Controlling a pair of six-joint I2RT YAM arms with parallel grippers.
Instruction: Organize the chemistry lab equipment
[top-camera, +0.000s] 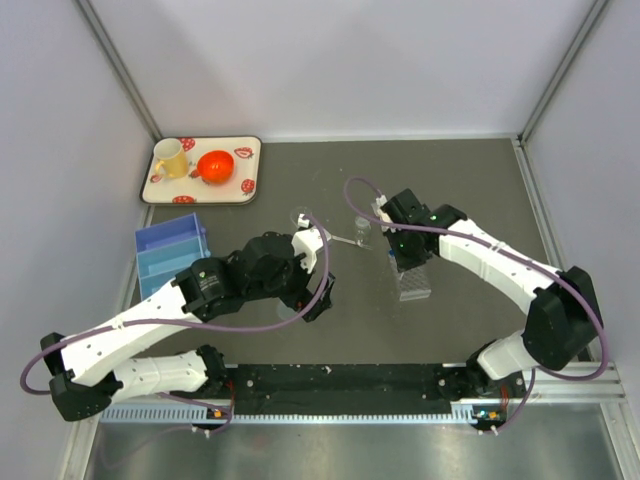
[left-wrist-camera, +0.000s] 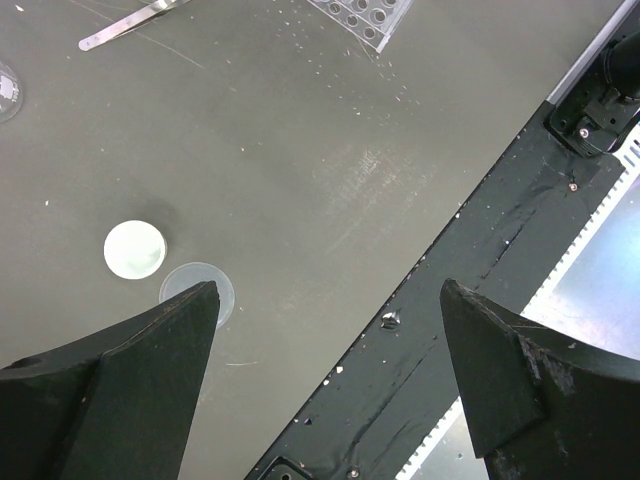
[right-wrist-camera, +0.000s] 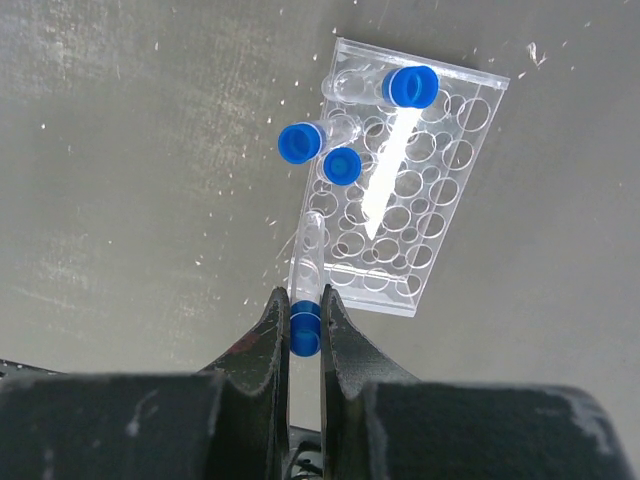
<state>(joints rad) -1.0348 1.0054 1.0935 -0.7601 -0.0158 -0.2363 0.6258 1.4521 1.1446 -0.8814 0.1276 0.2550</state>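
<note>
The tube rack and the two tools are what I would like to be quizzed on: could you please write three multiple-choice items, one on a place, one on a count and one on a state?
1. Where does the tray with the yellow mug stand?
A. At the far left corner of the table.
B. At its far right corner.
C. Between the arm bases.

2. How many blue caps show in the right wrist view?
A. Two.
B. Four.
C. Six.

3. What is the state of the right tool?
A. Open and empty.
B. Shut on a blue-capped tube.
C. Shut on nothing.

Answers:
1 A: the tray sits top left in the overhead view.
2 B: three caps are at the tube rack and one is in the tool.
3 B: its fingers pinch the tube's capped end.
</note>
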